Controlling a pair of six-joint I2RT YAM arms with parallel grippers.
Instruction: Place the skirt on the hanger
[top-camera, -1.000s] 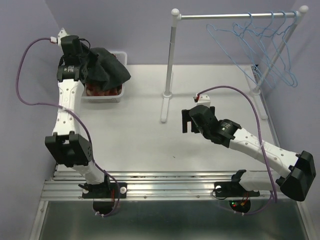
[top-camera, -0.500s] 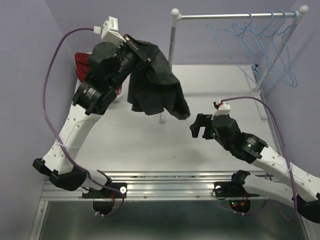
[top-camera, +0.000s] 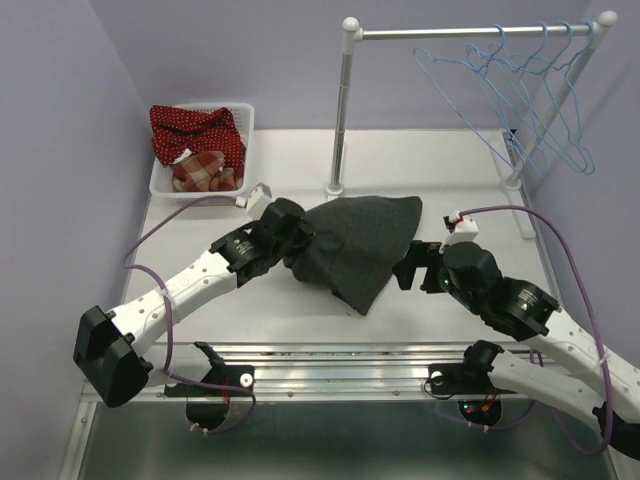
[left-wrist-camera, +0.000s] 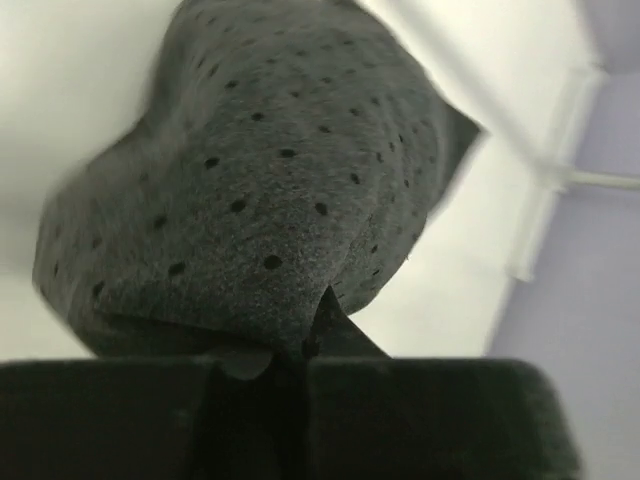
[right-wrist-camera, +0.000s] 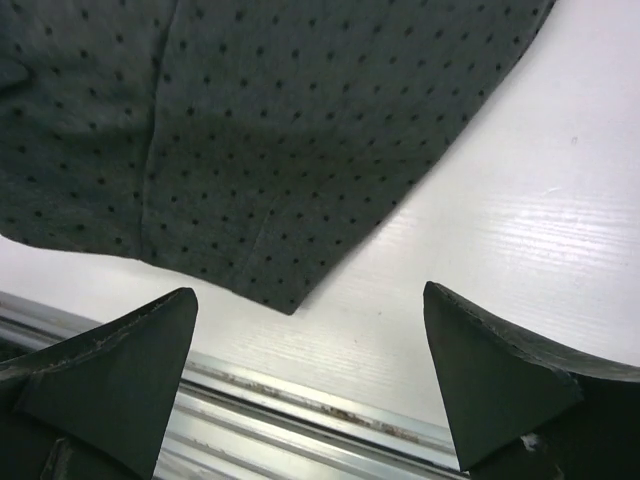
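Note:
The dark grey dotted skirt (top-camera: 362, 245) lies spread on the middle of the table, its wide hem toward the right. My left gripper (top-camera: 299, 242) is shut on the skirt's bunched left end; in the left wrist view the skirt (left-wrist-camera: 270, 190) rises straight out of the closed left gripper (left-wrist-camera: 300, 350). My right gripper (top-camera: 411, 270) stands open just off the skirt's right edge. The right wrist view shows a corner of the skirt (right-wrist-camera: 280, 120) ahead of the right gripper (right-wrist-camera: 310, 350), with nothing between its fingers (right-wrist-camera: 120, 360). The light-blue hanger (top-camera: 520, 110) hangs among several on the rack, far right.
A white basket (top-camera: 158, 188) at the back left holds a red dotted garment (top-camera: 195, 130) and a plaid cloth (top-camera: 205, 170). The rack's white pole (top-camera: 342, 110) stands behind the skirt, its rail (top-camera: 470, 32) running right. A metal rail (top-camera: 330, 360) lines the table's near edge.
The left arm carried the skirt from the basket, through the air, down onto the table's middle. The right arm shifted toward the near right and stayed open.

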